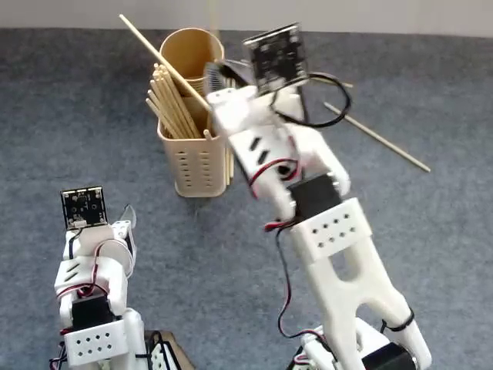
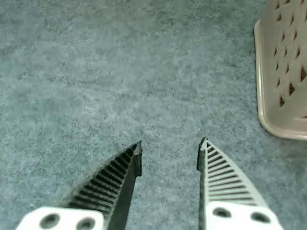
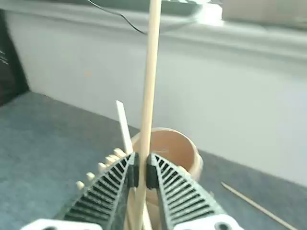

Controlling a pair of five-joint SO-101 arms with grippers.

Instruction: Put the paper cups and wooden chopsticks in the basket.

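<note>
Grey fabric covers the table (image 1: pixel 231 254). There is a bare stretch between the two arms and in front of the basket (image 1: pixel 196 166), and the table's far edge runs just behind it. Right arm (image 1: pixel 323 208) over the basket, jaws pinching one chopstick (image 1: pixel 166 65): pale wood, thin, tilted. Left arm (image 1: pixel 92 270) low, well apart from the basket, jaws spread above bare fabric. Basket: beige, slotted, upright. It holds a tan cup (image 1: pixel 189 50) and a chopstick bundle (image 1: pixel 173 100). Loose chopstick (image 1: pixel 377 137) lies flat on the table, right of the basket.
</note>
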